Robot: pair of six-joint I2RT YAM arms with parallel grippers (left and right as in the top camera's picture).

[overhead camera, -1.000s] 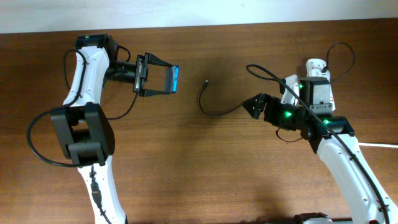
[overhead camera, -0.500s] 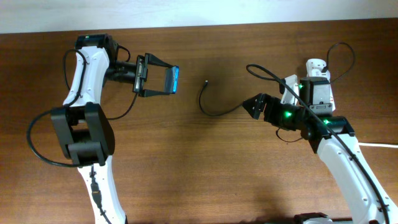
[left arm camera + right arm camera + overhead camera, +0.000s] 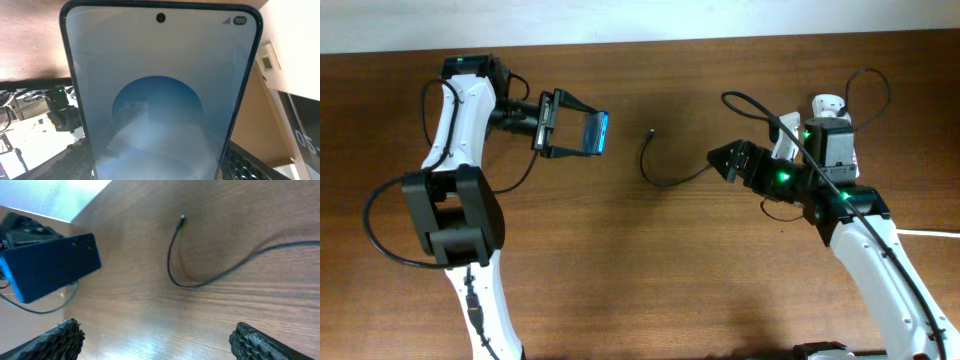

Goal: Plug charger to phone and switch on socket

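The small white oblong power strip (image 3: 839, 150) sits at the right of the brown wooden table (image 3: 620, 260), largely covered by the right arm in the overhead view, so its switches cannot be made out. The slim black-framed smartphone with a lit blue screen (image 3: 601, 132) shows there only as an edge-on blue sliver, clamped between the fingers of the left gripper (image 3: 582, 132). The left wrist view shows that screen face-on (its lower end cut off by the frame), with dark pads (image 3: 70, 161) at both sides. Only the right wrist view shows the phone's dark back and the right gripper (image 3: 156, 330) spread wide, holding nothing. The thin black flexible charger cable (image 3: 660, 181) lies curled on the wood between the two grippers, its plug tip (image 3: 182, 217) free and well apart from the phone.
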